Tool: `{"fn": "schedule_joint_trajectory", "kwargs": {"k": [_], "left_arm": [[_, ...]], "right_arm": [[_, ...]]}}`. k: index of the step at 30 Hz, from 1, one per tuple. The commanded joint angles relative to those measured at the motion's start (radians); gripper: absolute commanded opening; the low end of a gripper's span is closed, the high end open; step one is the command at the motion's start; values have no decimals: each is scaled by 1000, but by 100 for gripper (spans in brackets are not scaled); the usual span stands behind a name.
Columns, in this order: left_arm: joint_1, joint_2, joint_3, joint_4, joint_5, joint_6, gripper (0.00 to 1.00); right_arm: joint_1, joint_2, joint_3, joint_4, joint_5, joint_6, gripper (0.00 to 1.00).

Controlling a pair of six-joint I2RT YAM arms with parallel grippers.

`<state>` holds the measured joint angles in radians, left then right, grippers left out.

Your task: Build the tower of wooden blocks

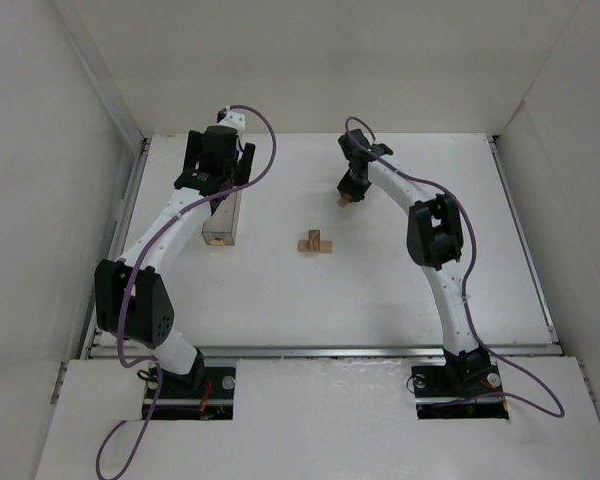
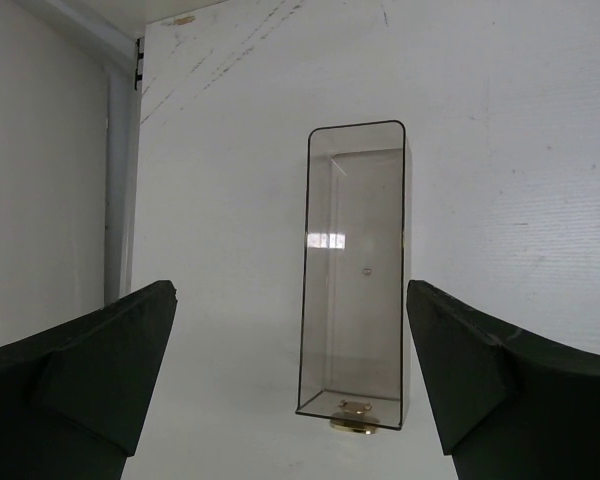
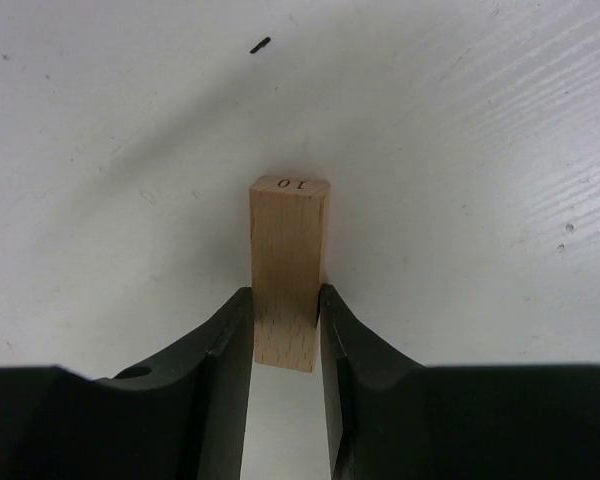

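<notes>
A small stack of light-tan wood blocks [image 1: 313,242] lies crossed at the table's middle. My right gripper [image 1: 346,195] is at the far middle, above and right of the stack, shut on a wood block [image 3: 288,265] marked "10" on its far end. In the right wrist view the fingers [image 3: 230,340] press both sides of the block's near end, above the white table. My left gripper [image 1: 215,180] is open and empty at the far left, over the far end of the clear plastic box [image 2: 355,270]. Its wide-apart fingers [image 2: 100,370] flank the box in the left wrist view.
The clear plastic box [image 1: 223,222] lies lengthwise at the left, left of the stack, with a small brass disc [image 2: 352,421] at its near end. White walls enclose the table [image 1: 400,290] on the left, back and right.
</notes>
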<state>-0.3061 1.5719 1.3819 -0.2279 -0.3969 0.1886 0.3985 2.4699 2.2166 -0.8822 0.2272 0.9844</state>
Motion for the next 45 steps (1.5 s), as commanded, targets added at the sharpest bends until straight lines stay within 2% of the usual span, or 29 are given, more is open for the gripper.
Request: {"fn": "schedule_joint_trajectory", "kwargs": {"k": [1, 3, 4, 7, 8, 10, 11, 14, 15, 17, 18, 20, 23, 25, 34, 38, 45], "left_arm": [[-1, -13, -6, 30, -13, -17, 100], [-1, -13, -6, 30, -13, -8, 100], [-1, -13, -6, 30, -13, -8, 100], [-1, -22, -15, 30, -22, -8, 100], [-1, -23, -15, 30, -22, -17, 100], [-1, -23, -15, 30, -22, -17, 100], [-1, -32, -24, 30, -31, -26, 100], [-1, -42, -35, 30, -31, -37, 100], [-1, -42, -35, 30, -31, -37, 100], [-1, -55, -44, 30, -11, -46, 100], [8, -65, -55, 30, 3, -46, 100], [9, -78, -66, 21, 3, -64, 100], [36, -114, -92, 12, -7, -78, 100], [73, -144, -122, 12, 4, -113, 100], [142, -226, -231, 21, 13, -135, 100], [142, -248, -231, 21, 13, -135, 100], [151, -248, -231, 21, 23, -135, 100]], "right_arm": [[-1, -3, -8, 3, 3, -122, 8], [-1, -58, -57, 87, 3, -231, 2], [-1, -81, -79, 115, 12, -345, 0], [-1, -176, -149, 212, -15, -565, 0], [-1, -204, -158, 225, -61, -725, 0], [-1, -262, -191, 238, -97, -864, 0], [-1, -329, -210, 250, -136, -988, 0], [-1, -457, -281, 269, -271, -1169, 0], [-1, -480, -290, 244, -416, -1302, 0], [-1, -514, -301, 148, -565, -1427, 0], [-1, -538, -301, 112, -692, -1537, 0], [11, -548, -301, 34, -764, -1610, 0], [55, -548, -256, -56, -775, -1702, 0], [88, -526, -232, -131, -775, -1847, 0], [262, -425, -161, -172, -615, -1871, 0], [281, -413, -161, -181, -530, -1871, 0], [281, -422, -231, -181, -470, -1883, 0]]}}
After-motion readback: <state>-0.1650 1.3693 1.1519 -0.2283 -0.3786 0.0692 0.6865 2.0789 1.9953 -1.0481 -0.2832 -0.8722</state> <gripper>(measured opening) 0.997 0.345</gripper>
